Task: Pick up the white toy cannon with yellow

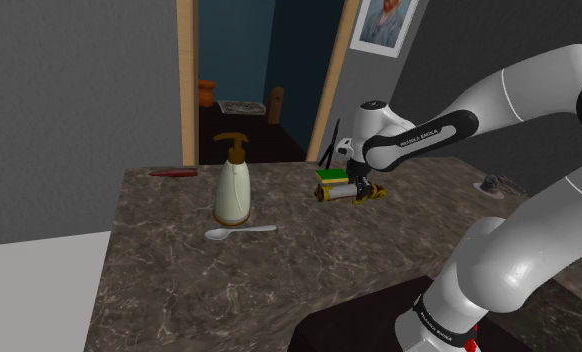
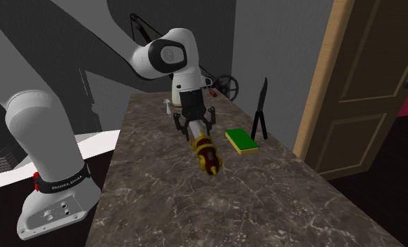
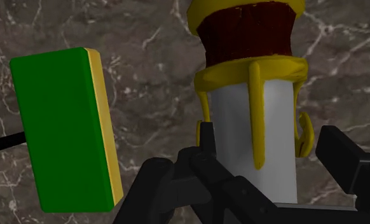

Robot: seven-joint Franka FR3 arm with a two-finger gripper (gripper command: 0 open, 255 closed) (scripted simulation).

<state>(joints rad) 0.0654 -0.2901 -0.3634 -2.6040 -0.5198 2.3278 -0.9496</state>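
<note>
Nearest in the shoulder view, the white arm (image 1: 509, 255) bends low over the dark veined counter (image 1: 229, 290) to bring its gripper (image 1: 357, 180) onto the white-and-yellow toy cannon (image 1: 351, 194) lying beside a green sponge (image 1: 331, 174); the second exterior view shows the approach from straight above; in the wrist view the fingers (image 3: 346, 156) are spread astride the cannon, not clasping it.

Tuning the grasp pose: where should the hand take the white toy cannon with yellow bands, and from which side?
Grip the white toy cannon with yellow bands on its plain white barrel, from above, the hand straddling it. It lies flat on the dark marbled counter; that stretch looks smoother and slimmer than the yellow rings. The green, yellow-edged sponge lies apart alongside.
</note>
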